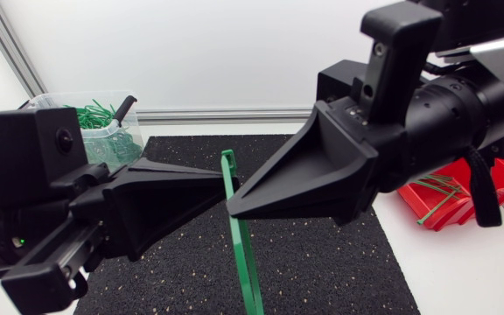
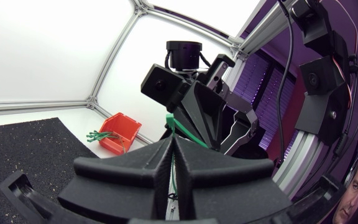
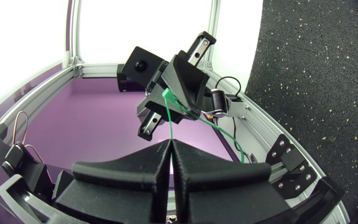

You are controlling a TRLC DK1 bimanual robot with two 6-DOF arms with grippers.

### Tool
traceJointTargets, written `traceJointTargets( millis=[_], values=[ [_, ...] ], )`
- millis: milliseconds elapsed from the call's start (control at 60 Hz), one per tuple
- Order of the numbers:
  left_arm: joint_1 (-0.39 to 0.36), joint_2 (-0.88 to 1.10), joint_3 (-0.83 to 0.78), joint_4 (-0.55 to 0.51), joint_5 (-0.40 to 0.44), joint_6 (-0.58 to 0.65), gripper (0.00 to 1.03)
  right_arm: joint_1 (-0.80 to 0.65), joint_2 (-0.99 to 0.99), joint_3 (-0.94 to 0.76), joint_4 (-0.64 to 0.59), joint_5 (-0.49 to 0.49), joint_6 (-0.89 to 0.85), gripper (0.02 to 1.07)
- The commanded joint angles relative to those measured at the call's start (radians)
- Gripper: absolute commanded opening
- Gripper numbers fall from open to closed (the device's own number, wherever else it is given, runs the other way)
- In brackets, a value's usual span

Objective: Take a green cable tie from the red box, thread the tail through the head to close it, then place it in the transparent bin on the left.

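Both arms are raised over the black mat (image 1: 322, 262), fingertips nearly meeting. A green cable tie (image 1: 239, 236) stands almost upright between them, its head end at the fingertips and its long end hanging toward the mat. My left gripper (image 1: 220, 186) is shut on it from the left and my right gripper (image 1: 234, 208) from the right. In the left wrist view the tie (image 2: 180, 127) runs from my own shut fingers (image 2: 148, 163) to the right gripper (image 2: 174, 121). The right wrist view shows the tie (image 3: 168, 121) running to the left gripper (image 3: 168, 93). The red box (image 1: 462, 197) lies right, the transparent bin (image 1: 103, 131) back left.
Several green ties lie in the red box (image 2: 118, 134) and a heap of them fills the transparent bin. An aluminium frame rail (image 1: 226, 115) runs along the table's back edge behind the mat.
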Motion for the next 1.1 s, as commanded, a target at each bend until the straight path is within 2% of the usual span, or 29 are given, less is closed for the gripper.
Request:
traceJointTargets(
  millis=[0, 850, 1083],
  values=[
    [0.006, -0.023, 0.018, 0.004, -0.004, -0.003, 0.04, -0.008, -0.002, -0.031, 0.018, -0.002, 0.028, 0.08],
    [-0.016, -0.04, 0.007, -0.037, -0.003, -0.012, 0.04, -0.019, 0.009, -0.034, 0.059, 0.012, 0.032, 0.08],
    [0.004, -0.021, 0.01, -0.028, -0.003, -0.009, 0.04, -0.009, -0.014, -0.035, 0.057, 0.012, 0.036, 0.08]
  ],
)
